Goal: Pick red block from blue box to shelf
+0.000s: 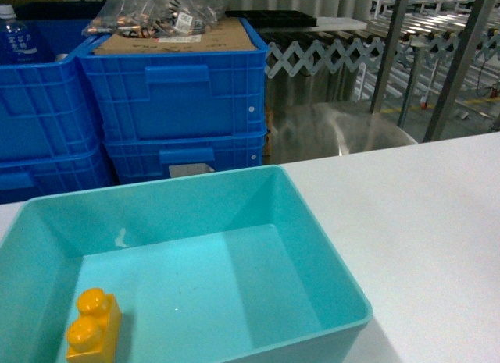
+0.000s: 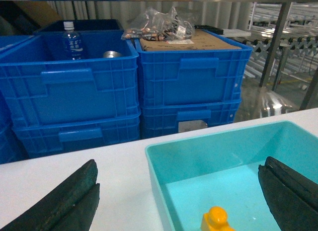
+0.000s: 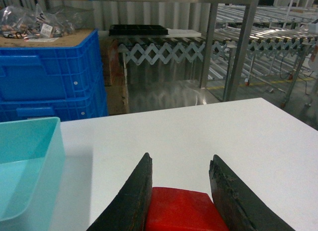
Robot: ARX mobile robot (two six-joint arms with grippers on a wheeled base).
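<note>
Red block (image 3: 181,210) clamped between right fingers (image 3: 130,201), lower part cut off

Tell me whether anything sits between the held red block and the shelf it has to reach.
Nothing visible does. The right gripper is shut on the red block over bare white table, beside the blue box. Ahead, the shelf posts stand past the table's far edge with open space before them.

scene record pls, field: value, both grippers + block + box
red block: between the right gripper fingers, out of the box, over the white table
blue box: on the table, holds only a yellow brick
left gripper: open, empty, above the box's near edge
shelf: behind the table, block not on it yet
background: dark blue crates
</note>
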